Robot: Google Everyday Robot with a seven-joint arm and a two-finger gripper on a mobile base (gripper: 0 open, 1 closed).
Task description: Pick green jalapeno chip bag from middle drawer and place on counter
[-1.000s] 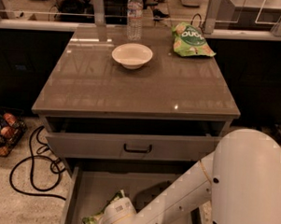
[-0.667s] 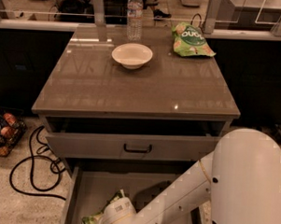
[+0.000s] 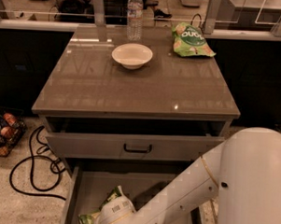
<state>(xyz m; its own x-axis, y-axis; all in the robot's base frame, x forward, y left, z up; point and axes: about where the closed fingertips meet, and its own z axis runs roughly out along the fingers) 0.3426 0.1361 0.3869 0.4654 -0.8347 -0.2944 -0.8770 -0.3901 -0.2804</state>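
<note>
The middle drawer is pulled open at the bottom of the view, below the grey drawer front with the black handle. The green jalapeno chip bag lies in the drawer at its front left, partly hidden by my arm. My gripper is down in the drawer right on the bag, at the end of the white arm reaching in from the lower right. The counter caps the cabinet above.
On the counter stand a white bowl, a clear water bottle and a paler green bag at the back right. A black cable and a basket of items lie on the floor at left.
</note>
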